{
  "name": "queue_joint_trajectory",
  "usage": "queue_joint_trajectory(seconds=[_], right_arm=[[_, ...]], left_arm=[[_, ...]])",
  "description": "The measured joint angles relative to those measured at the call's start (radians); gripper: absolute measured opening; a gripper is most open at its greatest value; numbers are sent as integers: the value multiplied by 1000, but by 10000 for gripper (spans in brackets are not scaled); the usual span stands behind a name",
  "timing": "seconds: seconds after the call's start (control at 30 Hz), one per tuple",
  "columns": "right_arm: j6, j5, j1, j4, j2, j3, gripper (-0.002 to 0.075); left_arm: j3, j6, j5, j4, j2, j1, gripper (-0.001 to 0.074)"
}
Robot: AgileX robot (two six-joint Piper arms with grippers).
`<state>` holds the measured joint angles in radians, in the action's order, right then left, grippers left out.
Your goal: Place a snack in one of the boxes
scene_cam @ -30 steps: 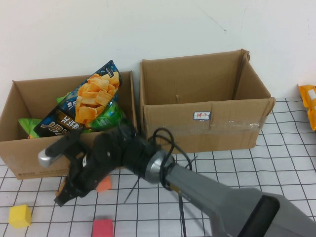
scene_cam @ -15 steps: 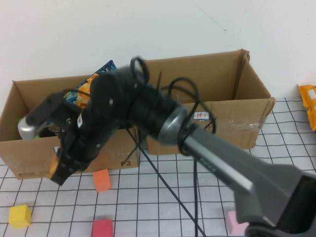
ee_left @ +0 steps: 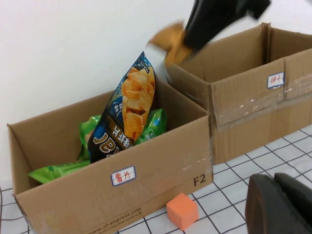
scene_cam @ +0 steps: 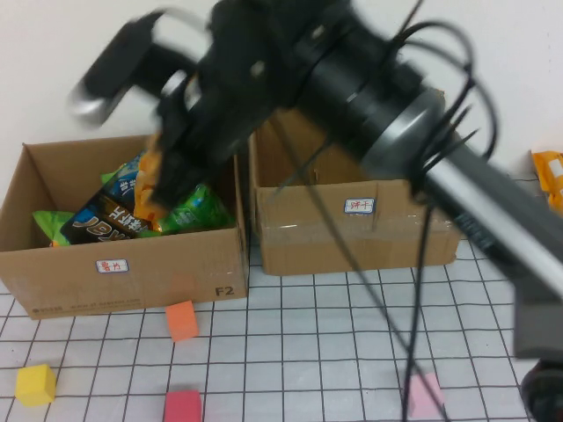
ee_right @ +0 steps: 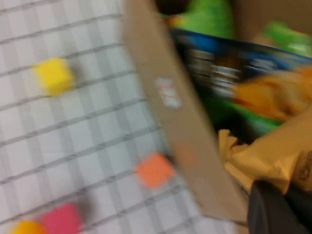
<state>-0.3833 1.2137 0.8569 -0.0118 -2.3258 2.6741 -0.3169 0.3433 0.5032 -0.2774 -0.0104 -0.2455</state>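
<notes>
My right gripper point(scene_cam: 167, 163) is shut on an orange-yellow snack packet point(scene_cam: 149, 189) and holds it in the air over the left cardboard box point(scene_cam: 132, 264), near that box's right end. The packet point(ee_right: 265, 151) shows just beyond the right gripper point(ee_right: 280, 204) in the right wrist view, and both show blurred in the left wrist view point(ee_left: 170, 41). The left box holds a blue chips bag point(scene_cam: 110, 218) and green bags point(scene_cam: 198, 209). The right cardboard box point(scene_cam: 369, 229) stands beside it. My left gripper point(ee_left: 279, 207) is shut and empty, high over the table in front of the boxes.
An orange block point(scene_cam: 182, 320), a yellow block point(scene_cam: 35, 384), a red block point(scene_cam: 183, 406) and a pink block point(scene_cam: 427, 391) lie on the checked table. Another orange snack packet point(scene_cam: 550, 180) lies at the far right edge. A white wall is behind the boxes.
My right arm has swung up from the table in front of the left box to above that box, carrying the orange-yellow packet with it.
</notes>
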Motion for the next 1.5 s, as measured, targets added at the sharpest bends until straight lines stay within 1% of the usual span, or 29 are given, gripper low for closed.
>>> queue_joint_trajectory(seconds=[0.2,0.33,0.5,0.53,0.6,0.67,0.73,0.77,0.8,0.87,0.9,0.97,1.03,1.13,1.2,1.3,1.5], right_arm=[[28,0,-127,-84,19,0,6],[51,0,-225,-89,4,0,6],[77,0,-306,-66,-56,0,14],[79,0,-320,-43,-70,0,29],[80,0,-346,19,-91,0,92],[86,0,-367,76,-99,-2,178],[108,0,-385,118,-99,-2,279],[120,0,-391,126,-99,-2,313],[130,0,-398,135,-99,-2,342],[141,0,-407,142,-94,-2,367],[141,0,-409,147,-87,-2,365],[129,0,-415,156,-65,-2,335],[112,0,-416,182,-24,-2,259],[75,0,-416,248,60,-2,108],[44,0,-416,301,119,-2,46],[10,0,-416,358,212,-2,13],[-38,0,-416,458,350,-2,1]], left_arm=[[0,0,0,0,0,0,-1],[0,0,0,0,0,0,-1],[0,0,2,0,0,0,-1],[0,0,5,0,0,0,-1],[0,0,7,0,0,0,-1],[0,0,17,0,0,0,-1],[0,0,28,0,0,0,-1],[0,0,36,0,0,0,-1],[0,0,41,0,0,0,-1],[0,0,55,0,0,0,-1],[0,0,60,0,0,0,-1],[0,0,67,0,0,0,-1],[0,0,72,0,0,0,-1],[0,0,74,3,0,0,-1],[0,0,74,3,0,0,-1],[0,0,74,4,0,0,-1],[0,0,74,4,0,0,-1]])
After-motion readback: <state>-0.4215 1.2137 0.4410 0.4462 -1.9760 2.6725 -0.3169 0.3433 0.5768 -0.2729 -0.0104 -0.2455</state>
